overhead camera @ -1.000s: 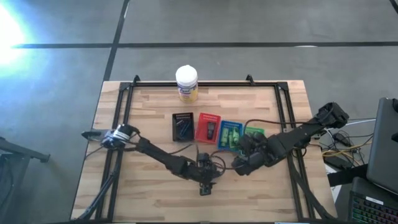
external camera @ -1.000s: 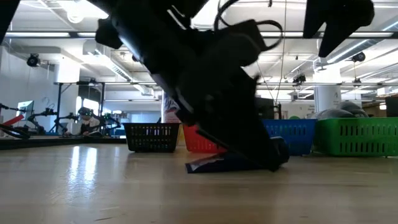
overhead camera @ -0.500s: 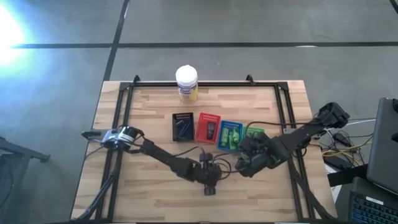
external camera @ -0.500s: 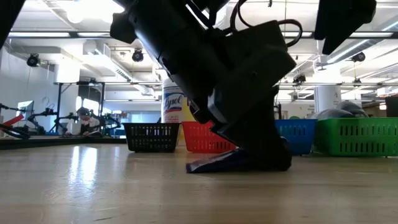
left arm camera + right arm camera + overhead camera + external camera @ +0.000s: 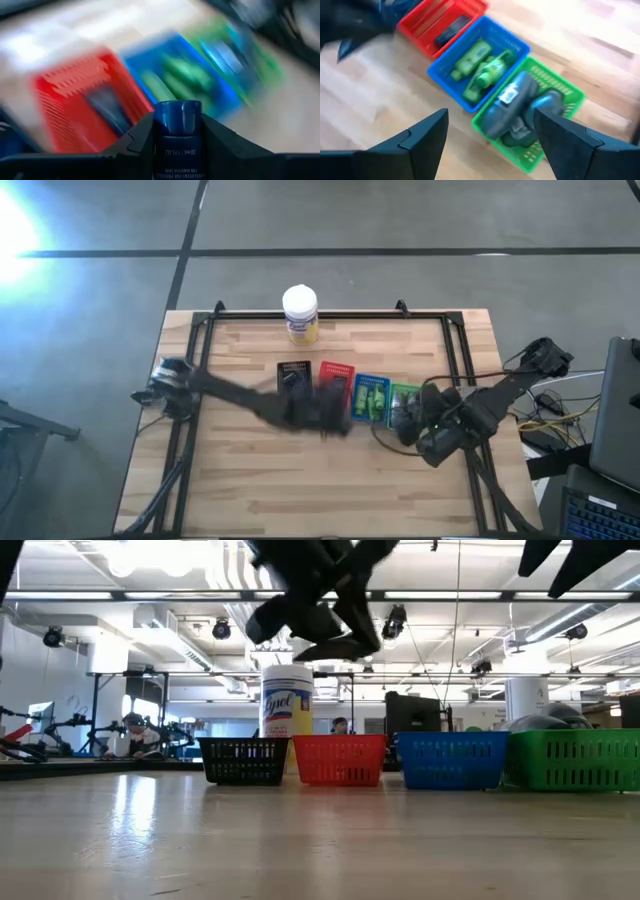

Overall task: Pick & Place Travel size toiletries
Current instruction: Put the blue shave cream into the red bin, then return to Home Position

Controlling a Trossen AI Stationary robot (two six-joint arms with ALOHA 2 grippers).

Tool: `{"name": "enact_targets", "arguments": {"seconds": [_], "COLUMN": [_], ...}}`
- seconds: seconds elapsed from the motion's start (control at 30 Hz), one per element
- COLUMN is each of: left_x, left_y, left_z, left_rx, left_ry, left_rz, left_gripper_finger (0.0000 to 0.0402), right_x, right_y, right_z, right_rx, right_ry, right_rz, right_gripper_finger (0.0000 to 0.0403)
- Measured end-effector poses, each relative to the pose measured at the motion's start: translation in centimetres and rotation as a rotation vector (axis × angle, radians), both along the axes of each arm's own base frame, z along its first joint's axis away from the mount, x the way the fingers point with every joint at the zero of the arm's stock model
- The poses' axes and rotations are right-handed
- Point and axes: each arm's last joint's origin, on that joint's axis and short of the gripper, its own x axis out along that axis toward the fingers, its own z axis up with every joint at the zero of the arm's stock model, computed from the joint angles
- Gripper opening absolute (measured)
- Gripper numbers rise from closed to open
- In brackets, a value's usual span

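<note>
My left gripper is above the table at the near side of the red tray and is shut on a dark navy packet with a blue cap. In the low view the gripper is high over the table with the packet at its fingers. My right gripper is open and empty, above the table near the green tray. Green tubes lie in the blue tray. Grey mini bottles lie in the green tray. A dark packet lies in the red tray. My left gripper pinches the navy packet between its two fingers, one on each side just behind the blue cap end. The cap end sticks out past the fingertips. The packet is lifted clear of the table.
A black tray with thin dark sticks stands left of the red tray. A white-capped yellow jar stands at the table's far edge. Bare wood lies along the near half of the table. People and equipment show in the room behind.
My left gripper has gone up from the table's near middle with the navy packet and moved toward the far edge, to the red tray. The packet, which lay on the table, is lifted clear. My right gripper has drawn back toward the table's right edge.
</note>
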Motion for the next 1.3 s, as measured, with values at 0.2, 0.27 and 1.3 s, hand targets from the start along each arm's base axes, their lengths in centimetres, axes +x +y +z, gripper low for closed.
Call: {"name": "enact_targets", "arguments": {"seconds": [0.2,0.27,1.3], "left_x": [0.2,0.3,-3.1], "left_y": [10.2,12.7,8.8], "left_z": [1.4,0.4,6.1], "left_rx": [-0.148,-0.207,-0.173], "left_ry": [-0.168,-0.161,-0.082], "left_rz": [0.232,0.258,-0.395], "left_gripper_finger": [0.0125,0.0125,0.0238], "right_x": [-0.7,-0.7,-2.0], "right_y": [-0.5,-0.5,-1.8], "right_z": [0.3,0.3,1.6], "right_rx": [-0.002,-0.005,-0.019], "right_ry": [-0.023,-0.019,-0.036], "right_rz": [-0.073,-0.068,0.083], "right_gripper_finger": [0.0277,0.0275,0.0291]}}
